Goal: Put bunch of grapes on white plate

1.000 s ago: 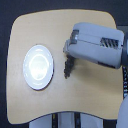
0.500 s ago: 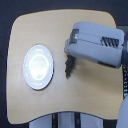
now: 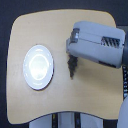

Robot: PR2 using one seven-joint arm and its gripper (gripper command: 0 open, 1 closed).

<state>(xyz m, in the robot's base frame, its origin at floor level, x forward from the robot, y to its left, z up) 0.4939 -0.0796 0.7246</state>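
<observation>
The white plate (image 3: pixel 38 67) lies on the exterior view's left half of the tan table. A dark, tapering bunch of grapes (image 3: pixel 72 69) shows to the right of the plate, a clear gap away from its rim. The bunch pokes out from under the lower left end of my grey arm. My gripper (image 3: pixel 71 56) is at that end, directly over the wider end of the bunch. Its fingers merge with the dark grapes in this small, blurred view. I cannot tell whether they are open or shut, or whether the bunch rests on the table or is held.
The round-cornered wooden table (image 3: pixel 55 107) fills most of the view. My bulky grey forearm (image 3: pixel 100 44) covers its upper right part. A dark vertical strip (image 3: pixel 125 82) runs along the right edge beyond the table.
Almost nothing differs. The arm and the dark bunch under it stay in nearly the same place, and the plate has not moved.
</observation>
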